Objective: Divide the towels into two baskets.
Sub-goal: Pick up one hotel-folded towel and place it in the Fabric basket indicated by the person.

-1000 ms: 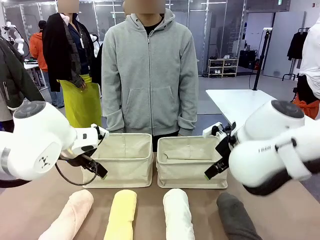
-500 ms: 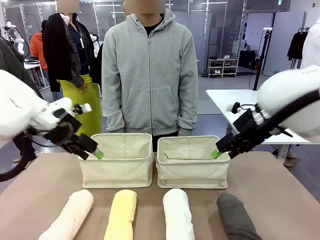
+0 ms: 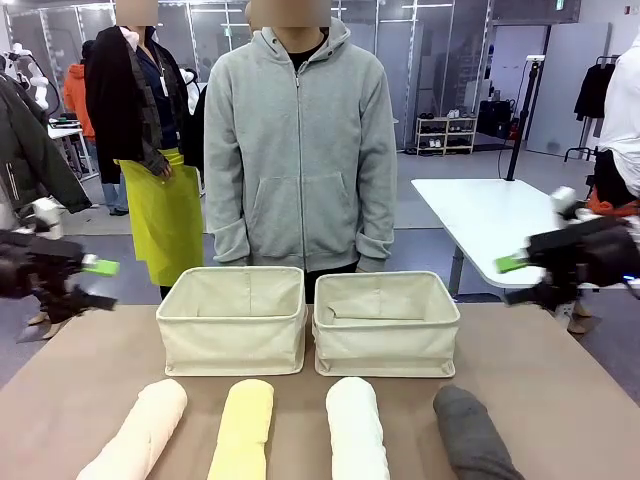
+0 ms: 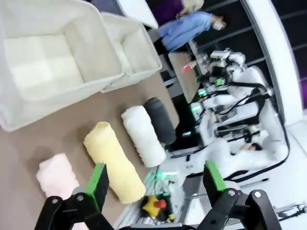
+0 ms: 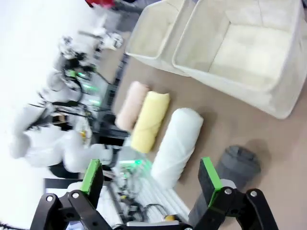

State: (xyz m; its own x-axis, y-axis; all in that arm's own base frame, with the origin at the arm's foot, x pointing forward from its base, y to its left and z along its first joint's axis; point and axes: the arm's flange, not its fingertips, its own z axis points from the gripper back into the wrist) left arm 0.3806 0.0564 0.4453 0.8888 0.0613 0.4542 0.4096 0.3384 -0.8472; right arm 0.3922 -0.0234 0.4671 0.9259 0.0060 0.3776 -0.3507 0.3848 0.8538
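Towels are lying in a row across the near part of the counter (image 3: 300,410), in front of the baskets: pink towel (image 3: 140,430), yellow towel (image 3: 242,428), white towel (image 3: 357,425) and dark grey towel (image 3: 475,438), from my left to my right. None is sitting in a basket yet. My left fingers (image 3: 92,282) are hanging by the counter's left edge and my right fingers (image 3: 517,281) over its far right corner, well apart from the rolls. Both pairs are standing wide apart and gripping nothing, with clear space between the green pads (image 4: 99,184).

I am judging the rolls themselves to be the risk. Soft terry pinched near one end may be sagging or unwinding on the way over, and a trailing end could be catching a rolled rim and dragging a soft-walled basket along. A finger coming down between neighbouring rolls might be nudging the wrong one.

The left basket (image 3: 232,350) and right basket (image 3: 385,352) are sitting just beside each other, tops open, both holding nothing. A person (image 3: 300,150) is standing right behind them.
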